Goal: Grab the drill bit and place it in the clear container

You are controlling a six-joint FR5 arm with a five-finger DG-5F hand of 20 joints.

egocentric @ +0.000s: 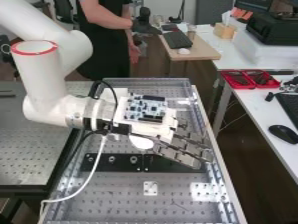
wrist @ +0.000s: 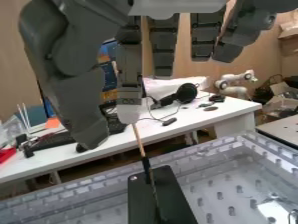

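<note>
**Drill bit at the hand, grip unconfirmed; transfer pending**

Drill bit (wrist: 138,140) is seen in the wrist view: thin, pale brown above, dark below, steeply slanted, upper end right at the hand (wrist: 76,107). Lower part is seen against the black plate (wrist: 166,195); whether the tip is resting on it or hanging above can't be told.

Hand state: can't be told. Whether the bit is gripped or only lined up with is not settled by either view. No closed grasp should be assumed.

Under and around the plate, a perforated surface with a clear raised rim (wrist: 73,192) is seen. Whether this is meant as the clear container can't be confirmed; no separate one has been identified.

Further out: hand is carried low over the bench by the white arm (egocentric: 50,75), circuit board (egocentric: 145,107) mounted on its back. White table (wrist: 219,112) is well beyond the rim, headphones (wrist: 186,93) on it.

Step in hand, as judged: pick-up, at or near the grasp. Placement not done.

Next: hold to be secured or verified on the upper end, then bit to be raised straight until the tip is clear of the plate, container to be located, bit to be lowered inside and released.

Risk: slim round shank, so roll or swing in the grip is likely. Tip may be snagged on the rim if carried low.
</note>
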